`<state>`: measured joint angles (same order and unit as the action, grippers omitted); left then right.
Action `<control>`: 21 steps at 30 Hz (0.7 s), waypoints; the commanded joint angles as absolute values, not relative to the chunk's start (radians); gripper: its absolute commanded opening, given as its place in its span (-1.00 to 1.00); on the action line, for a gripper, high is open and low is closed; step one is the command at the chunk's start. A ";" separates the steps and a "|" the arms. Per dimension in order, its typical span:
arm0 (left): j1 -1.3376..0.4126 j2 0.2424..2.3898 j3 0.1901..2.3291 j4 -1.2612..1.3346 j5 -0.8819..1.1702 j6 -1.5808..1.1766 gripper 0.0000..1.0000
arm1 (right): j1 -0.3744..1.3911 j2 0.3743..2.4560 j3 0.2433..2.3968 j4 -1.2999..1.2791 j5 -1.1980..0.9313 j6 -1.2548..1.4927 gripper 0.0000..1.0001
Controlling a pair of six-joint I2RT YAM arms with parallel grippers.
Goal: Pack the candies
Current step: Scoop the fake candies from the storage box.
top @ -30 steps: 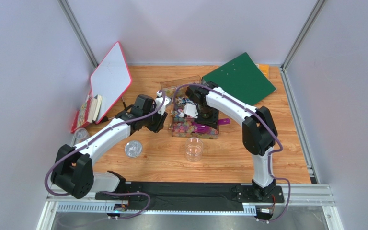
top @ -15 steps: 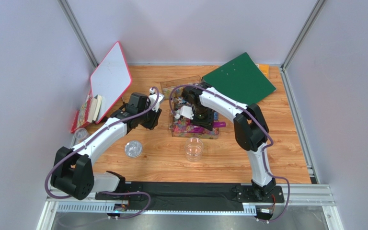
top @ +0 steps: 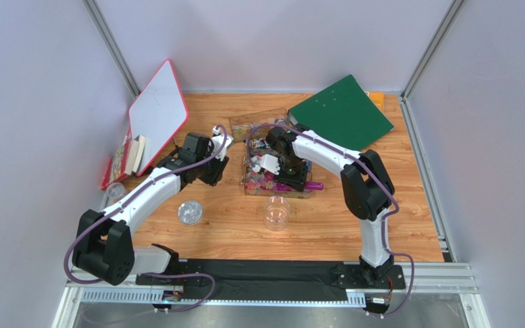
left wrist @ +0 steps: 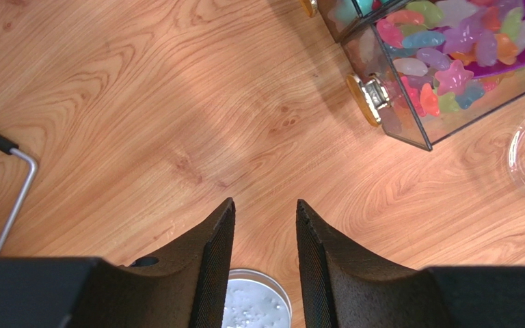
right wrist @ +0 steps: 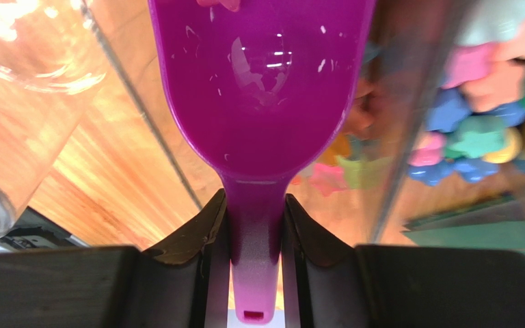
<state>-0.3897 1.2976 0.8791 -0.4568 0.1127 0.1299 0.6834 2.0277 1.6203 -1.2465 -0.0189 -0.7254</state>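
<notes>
The candies (right wrist: pixel 480 137), tiny and loose ahead of the right pincer (right wrist: pixel 256 229), probably needed scooping; that pincer pinched the purple scoop (right wrist: pixel 262 82) by its handle; the left pincer (left wrist: pixel 264 236) stood spread.

The top view is bright and evenly lit from above, with only soft, pale shadows on the wooden table (top: pixel 231 229). In the right wrist view the purple scoop (right wrist: pixel 262 89) shows small white glare spots, the candies (right wrist: pixel 480 133) on its right are out of focus, and the clear cup (right wrist: pixel 22 51) on the left shines strongly. The left wrist view is sharp on the wood grain, with a faint grey shadow.
</notes>
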 commanded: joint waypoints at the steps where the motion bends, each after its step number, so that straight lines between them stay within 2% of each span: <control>1: -0.379 1.278 0.939 -0.486 0.103 0.185 -0.10 | 0.701 1.941 1.529 -1.180 -0.139 -0.735 -1.00; 11: -0.377 1.296 0.991 -0.517 0.098 0.230 -0.10 | 0.669 1.914 1.511 -1.034 -0.183 -0.683 -1.00; 21: -0.376 1.335 1.055 -0.548 0.089 0.239 -0.09 | 0.637 1.773 1.362 -0.853 -0.215 -0.670 -1.00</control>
